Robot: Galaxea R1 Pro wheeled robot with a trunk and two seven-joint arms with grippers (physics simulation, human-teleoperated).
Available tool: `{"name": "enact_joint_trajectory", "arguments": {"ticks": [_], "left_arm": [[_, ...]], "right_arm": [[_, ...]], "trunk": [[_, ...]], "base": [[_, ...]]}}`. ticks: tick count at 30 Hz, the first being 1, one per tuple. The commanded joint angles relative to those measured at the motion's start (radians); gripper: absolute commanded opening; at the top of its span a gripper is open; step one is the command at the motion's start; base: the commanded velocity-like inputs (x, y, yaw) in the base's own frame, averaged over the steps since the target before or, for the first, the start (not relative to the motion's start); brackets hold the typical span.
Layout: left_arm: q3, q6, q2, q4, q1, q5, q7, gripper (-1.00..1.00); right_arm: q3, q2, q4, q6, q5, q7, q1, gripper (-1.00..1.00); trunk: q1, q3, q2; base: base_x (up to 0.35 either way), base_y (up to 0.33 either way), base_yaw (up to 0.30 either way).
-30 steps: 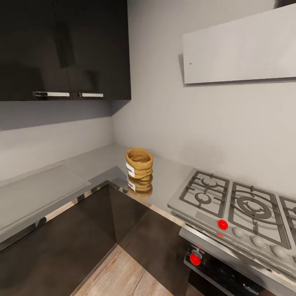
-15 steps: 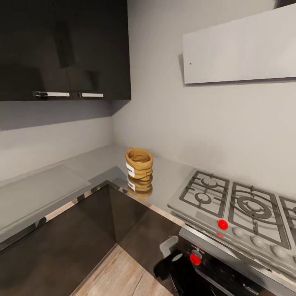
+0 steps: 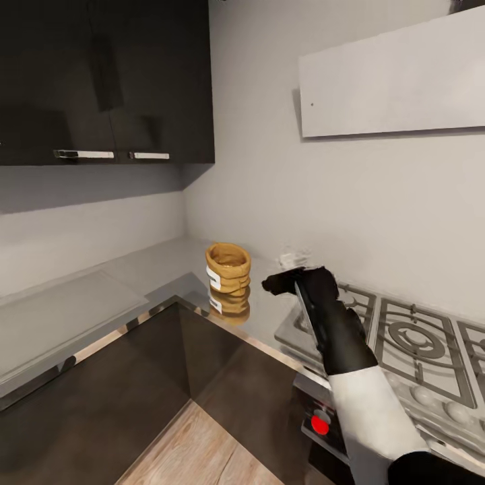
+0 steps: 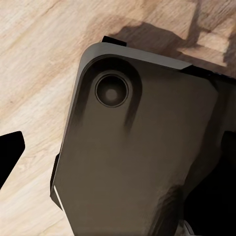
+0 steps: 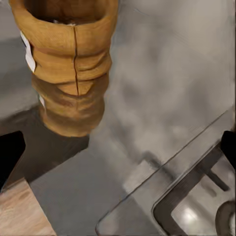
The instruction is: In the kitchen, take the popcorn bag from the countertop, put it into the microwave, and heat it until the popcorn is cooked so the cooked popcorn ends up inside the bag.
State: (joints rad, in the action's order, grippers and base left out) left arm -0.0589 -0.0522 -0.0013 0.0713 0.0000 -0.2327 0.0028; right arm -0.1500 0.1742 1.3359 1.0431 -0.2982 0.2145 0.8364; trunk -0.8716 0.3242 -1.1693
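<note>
Bag upright on the glossy countertop in the corner, at about nine o'clock of the right gripper, near but untouched. Gripper raised over the hob's edge, fingers spread wide in the wrist view. Best swung toward nine o'clock, lowered level with the bag's folded middle, then closed gently to avoid tipping.

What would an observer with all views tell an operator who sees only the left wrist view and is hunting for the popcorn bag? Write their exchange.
Operator: Where is the bag?
Observer: The popcorn bag stands upright on the countertop, left of the hob.
Operator: Is anything near it?
Observer: The right claw hovers to its right, open, not touching it.
Operator: Is the bag open?
Observer: Yes, its rolled rim gapes upward.
</note>
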Motion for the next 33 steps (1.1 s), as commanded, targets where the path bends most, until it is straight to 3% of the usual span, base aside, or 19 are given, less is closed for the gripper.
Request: {"name": "enact_joint_trajectory", "arguments": {"ticks": [1,2,5,9,12,13,15,22,33], "left_arm": [[-0.005,-0.002,0.0,0.001,0.0,0.0,0.0,1.0],[-0.005,-0.002,0.0,0.001,0.0,0.0,0.0,1.0],[-0.005,-0.002,0.0,0.001,0.0,0.0,0.0,1.0],[-0.005,-0.002,0.0,0.003,0.0,0.0,0.0,1.0],[-0.005,-0.002,0.0,0.004,0.0,0.0,0.0,1.0],[-0.005,-0.002,-0.001,0.004,0.0,0.0,0.0,1.0],[-0.005,-0.002,-0.002,0.004,0.0,0.0,-0.001,1.0],[-0.005,-0.002,-0.001,0.008,0.0,0.002,-0.001,1.0],[-0.007,-0.002,0.0,0.007,0.0,0.0,0.0,1.0]], "right_arm": [[0.069,0.0,-0.151,0.004,-0.008,0.005,0.128,1.0],[0.125,0.0,-0.251,0.004,-0.01,-0.002,0.202,1.0],[0.208,0.0,-0.392,0.004,-0.013,-0.018,0.324,1.0],[0.233,0.0,-0.489,0.004,-0.013,-0.063,0.414,1.0],[0.242,-0.011,-0.536,0.004,-0.013,-0.126,0.427,1.0],[0.255,-0.009,-0.554,0.004,-0.011,-0.217,0.43,1.0],[0.292,-0.005,-0.552,0.004,-0.012,-0.231,0.431,1.0],[0.304,-0.002,-0.567,0.004,-0.009,-0.235,0.431,1.0],[0.303,0.0,-0.567,0.004,-0.006,-0.228,0.431,1.0]], "trunk": [[0.0,0.001,-0.001],[0.0,0.001,-0.001],[0.0,0.001,-0.001],[0.0,0.001,-0.001],[0.0,0.001,-0.001],[0.0,0.001,-0.001],[0.0,0.001,-0.001],[0.0,0.001,-0.001],[0.0,0.001,-0.001]], "base": [[0.0,0.0,0.0],[0.0,0.0,0.0],[0.0,0.0,0.0],[0.0,0.0,0.0],[0.0,0.0,0.0],[0.0,0.0,0.0],[0.0,0.0,0.0],[0.02,-0.004,0.0],[0.231,-0.156,0.0]]}}
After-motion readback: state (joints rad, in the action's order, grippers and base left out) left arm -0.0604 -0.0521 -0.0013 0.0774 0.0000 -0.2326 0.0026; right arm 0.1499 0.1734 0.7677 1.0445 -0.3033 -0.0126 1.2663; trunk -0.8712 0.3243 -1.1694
